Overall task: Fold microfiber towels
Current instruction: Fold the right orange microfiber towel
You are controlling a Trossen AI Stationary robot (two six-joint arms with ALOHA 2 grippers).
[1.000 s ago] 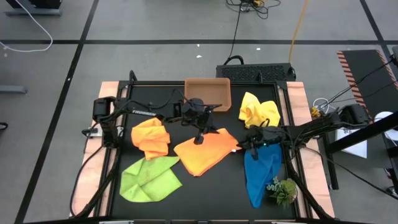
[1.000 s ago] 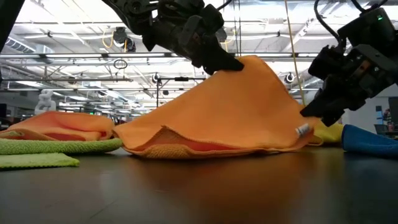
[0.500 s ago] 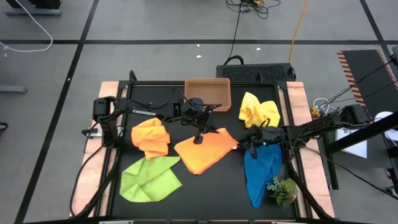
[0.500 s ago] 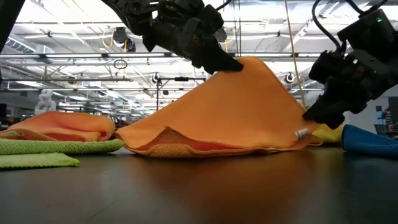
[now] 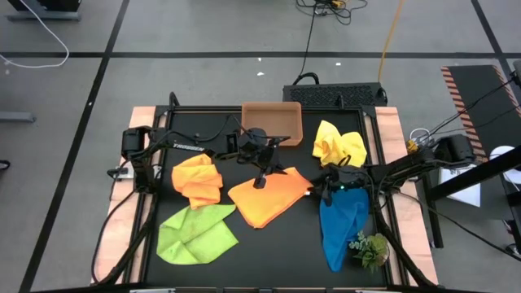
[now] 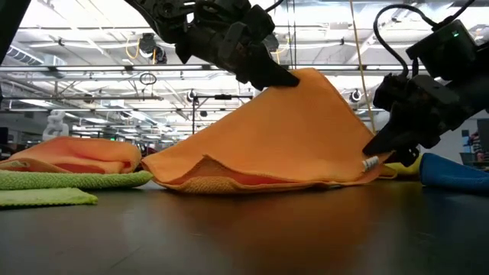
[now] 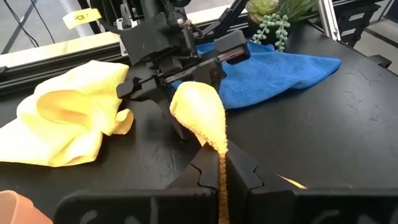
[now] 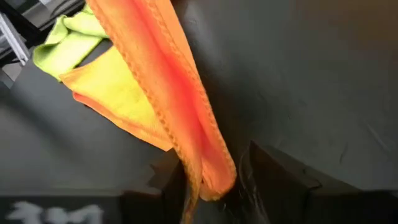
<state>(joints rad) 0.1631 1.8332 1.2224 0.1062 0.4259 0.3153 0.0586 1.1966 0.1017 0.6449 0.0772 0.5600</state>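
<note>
An orange towel (image 5: pixel 269 199) lies mid-table, pulled up into a tent (image 6: pixel 290 130). My left gripper (image 5: pixel 260 181) is shut on its far edge at the peak. My right gripper (image 5: pixel 319 192) stands open at the towel's right corner (image 8: pixel 208 177), which hangs between its fingers. Around them rest a crumpled orange-yellow towel (image 5: pixel 198 181), a lime green towel (image 5: pixel 195 234), a yellow towel (image 5: pixel 338 145) and a blue towel (image 5: pixel 340 228), all on the black table. My left gripper pinches a bunched fold of the orange towel's far edge (image 7: pixel 219 149) between its two fingers, slanting down from above. The cloth rises to the fingers as a peak (image 6: pixel 302 76), while its near edge (image 6: pixel 260 183) lies on the table. My right gripper has the towel's corner between its open fingers (image 8: pixel 273 177); whether a finger touches the cloth, I cannot tell.
A terracotta-brown tray (image 5: pixel 273 122) stands at the far edge behind my left gripper. A small green plant sprig (image 5: pixel 370 248) lies at the near right beside the blue towel. The table's metal frame (image 5: pixel 383 163) runs along its sides.
My right gripper has opened and let go of the orange towel's right corner, shifting slightly toward the towel. The corner has sunk a little, while the peak held by my left gripper stays up.
</note>
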